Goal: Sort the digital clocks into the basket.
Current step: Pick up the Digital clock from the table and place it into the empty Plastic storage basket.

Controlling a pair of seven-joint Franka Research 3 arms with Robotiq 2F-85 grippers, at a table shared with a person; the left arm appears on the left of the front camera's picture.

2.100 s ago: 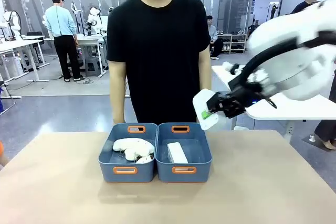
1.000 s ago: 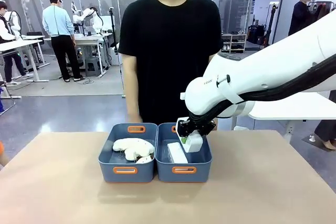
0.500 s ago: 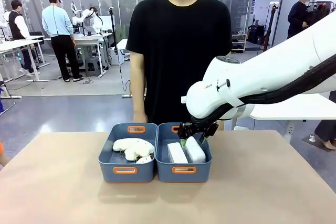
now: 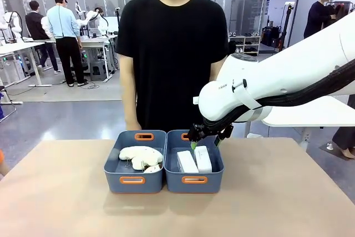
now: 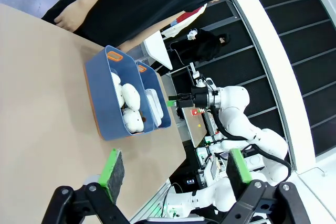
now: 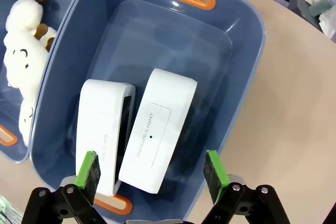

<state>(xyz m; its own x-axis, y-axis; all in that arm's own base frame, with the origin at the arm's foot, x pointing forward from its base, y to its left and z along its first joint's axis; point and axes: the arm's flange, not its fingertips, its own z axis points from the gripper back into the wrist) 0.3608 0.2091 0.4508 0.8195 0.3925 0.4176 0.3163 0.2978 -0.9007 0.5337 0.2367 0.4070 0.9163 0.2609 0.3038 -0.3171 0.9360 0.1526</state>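
Two white digital clocks lie side by side in the right blue basket [image 4: 213, 171]: one on the left [image 4: 187, 161] and one on the right [image 4: 203, 159]. My right gripper [image 4: 207, 137] hovers open just above them, holding nothing. In the right wrist view the clocks [image 6: 102, 132] [image 6: 157, 129] rest against each other on the floor of the basket [image 6: 244, 56]. The right gripper [image 6: 151, 169] stands spread wide over them, green pads apart. My left gripper [image 5: 175, 166] is open and empty, well back from the baskets [image 5: 102, 114].
A second blue bin [image 4: 113, 167] with white plush toys [image 4: 140, 156] touches the basket's left side. A person in black stands close behind both bins, hands hanging by the far table edge. Bare tan tabletop [image 4: 277, 203] surrounds the bins.
My right gripper lowered the second clock into the right basket, opened and let it go. The clock now lies beside the first one, and the gripper has lifted slightly.
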